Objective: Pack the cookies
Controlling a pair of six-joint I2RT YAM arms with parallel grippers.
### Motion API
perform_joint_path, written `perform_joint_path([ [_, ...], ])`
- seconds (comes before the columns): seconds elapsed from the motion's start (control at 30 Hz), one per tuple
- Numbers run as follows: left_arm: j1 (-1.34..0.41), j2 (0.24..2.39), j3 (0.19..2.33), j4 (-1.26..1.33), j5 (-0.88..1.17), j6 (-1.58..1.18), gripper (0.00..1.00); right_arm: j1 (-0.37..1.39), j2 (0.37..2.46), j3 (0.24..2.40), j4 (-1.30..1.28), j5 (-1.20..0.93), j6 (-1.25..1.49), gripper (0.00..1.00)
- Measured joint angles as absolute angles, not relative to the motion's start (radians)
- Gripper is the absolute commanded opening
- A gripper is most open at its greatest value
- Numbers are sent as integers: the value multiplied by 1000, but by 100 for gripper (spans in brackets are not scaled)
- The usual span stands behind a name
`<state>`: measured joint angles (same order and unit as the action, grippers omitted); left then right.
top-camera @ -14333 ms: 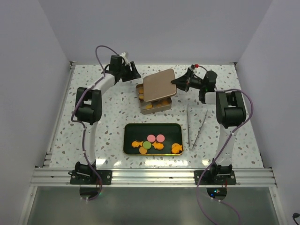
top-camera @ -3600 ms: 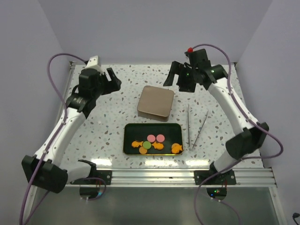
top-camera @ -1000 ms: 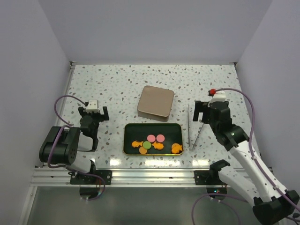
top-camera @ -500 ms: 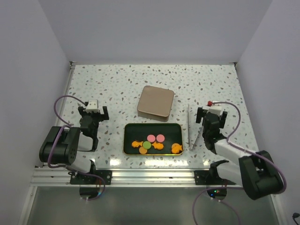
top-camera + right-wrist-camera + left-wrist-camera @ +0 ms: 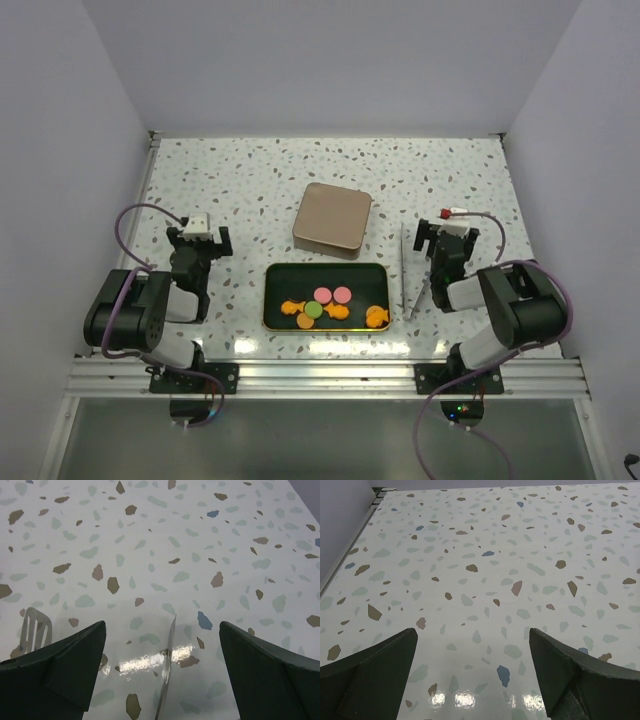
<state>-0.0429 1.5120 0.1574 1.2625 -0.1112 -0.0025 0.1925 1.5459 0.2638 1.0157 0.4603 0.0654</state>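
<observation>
The cookies [image 5: 313,309] lie on a black gold-rimmed tray [image 5: 275,275] near the front middle: several orange pieces, two pink rounds and a green one. Behind the tray sits a tin box [image 5: 333,219] with its tan lid on. My left gripper [image 5: 198,236] rests low at the left, well away from the tray. In the left wrist view it [image 5: 472,632] is open over bare table. My right gripper [image 5: 447,232] is still moving at the right, over the metal tongs [image 5: 403,270]. In the right wrist view it [image 5: 162,625] is open, with a tongs arm [image 5: 169,660] lying between its fingers, untouched.
The tongs' slotted end [image 5: 35,626] lies to the left of my right fingers. Both arms are folded back near their bases. White walls close in the speckled table [image 5: 250,180] on three sides, and a metal rail [image 5: 320,375] runs along the front.
The right arm has folded back to its base and its gripper is still moving over the tongs' right arm. The left arm has folded back too, and the lid is now on the box; the tray and cookies have not moved.
</observation>
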Motion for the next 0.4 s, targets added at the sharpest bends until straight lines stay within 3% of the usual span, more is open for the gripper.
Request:
perform_joint_path([
  [0.4,-43,1512,157,1262,-111,-2,100,190,1551,311,1016,444,63,99],
])
